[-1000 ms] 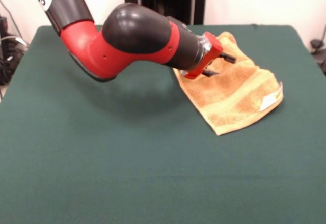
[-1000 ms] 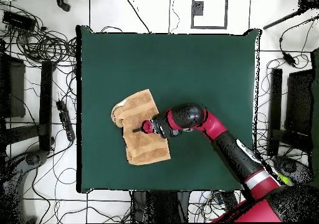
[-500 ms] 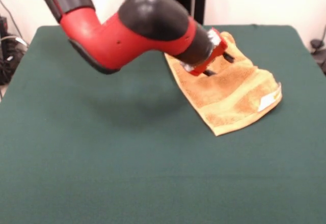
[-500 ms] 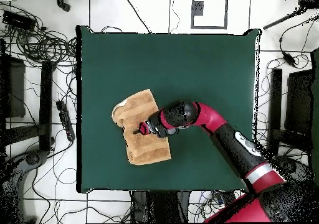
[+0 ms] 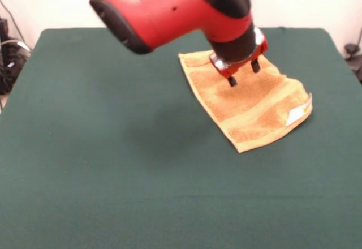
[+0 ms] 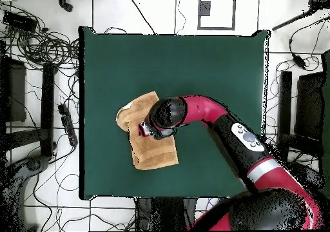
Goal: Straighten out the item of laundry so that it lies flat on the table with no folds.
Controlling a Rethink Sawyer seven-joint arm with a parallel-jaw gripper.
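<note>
The orange-tan towel lies spread on the right half of the green table, turned like a diamond. Its white label sits at the right corner, where the edge curls up a little. My gripper points down just above the towel's far part, open and empty, with its two black fingers apart. The towel's far corner is hidden behind the arm. In the overhead view the towel lies left of the table's middle. There the gripper is over the towel's middle and the arm covers part of it.
My red and black arm reaches across the table's far side above the cloth. Cables and equipment lie on the floor around the table in the overhead view.
The arm has risen and swung from lying low and sideways to pointing down over the towel. The towel's far left part has come into view from behind the arm.
</note>
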